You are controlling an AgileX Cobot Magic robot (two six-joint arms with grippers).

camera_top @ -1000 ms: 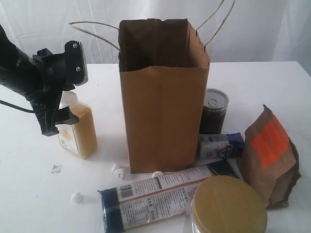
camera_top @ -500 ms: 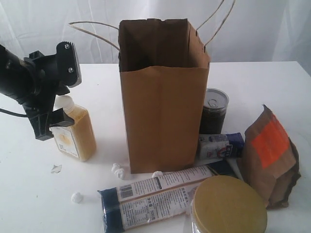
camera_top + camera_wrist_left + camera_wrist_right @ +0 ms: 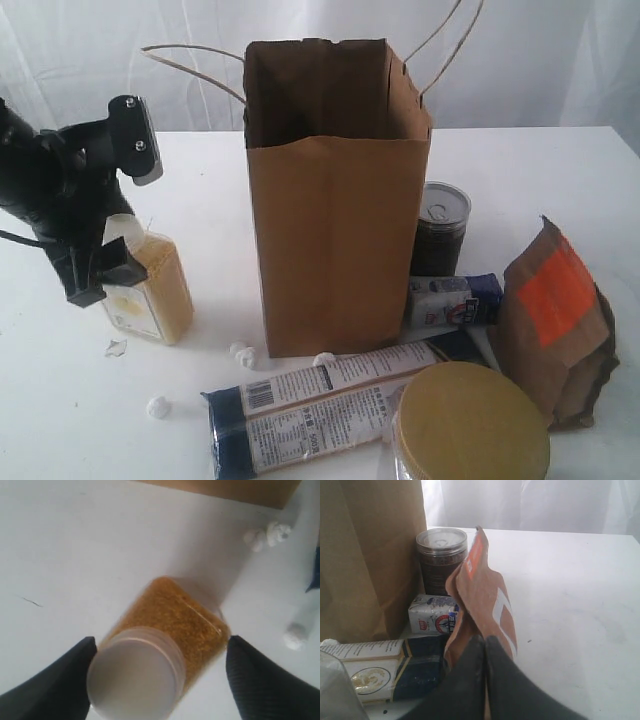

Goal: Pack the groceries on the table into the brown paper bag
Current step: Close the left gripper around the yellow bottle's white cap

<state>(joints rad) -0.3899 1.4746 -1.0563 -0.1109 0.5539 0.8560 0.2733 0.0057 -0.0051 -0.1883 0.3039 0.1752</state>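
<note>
The brown paper bag (image 3: 335, 230) stands open and upright mid-table. Left of it, the yellow-grain bottle (image 3: 155, 285) (image 3: 175, 615) leans with its white cap (image 3: 132, 675) between the spread fingers of my left gripper (image 3: 115, 215) (image 3: 160, 645), which is open. Right of the bag are the can (image 3: 440, 230) (image 3: 440, 560), the blue-white packet (image 3: 450, 300) (image 3: 432, 614) and the brown pouch (image 3: 560, 320) (image 3: 480, 590). In front lie the long packet (image 3: 320, 400) (image 3: 385, 667) and the gold-lidded jar (image 3: 470, 425). My right gripper (image 3: 485, 641) is shut and empty, just before the pouch.
Small white crumbs (image 3: 158, 405) (image 3: 243, 350) (image 3: 265, 535) and a clear wrapper scrap (image 3: 116, 347) lie on the white table (image 3: 540, 170) near the bag's base. The bag's string handles (image 3: 190, 60) stick up and outward. A white curtain hangs behind.
My left gripper has swung left and down around the bottle's cap. The bottle has tipped, its top leaning left. The right side is unchanged.
</note>
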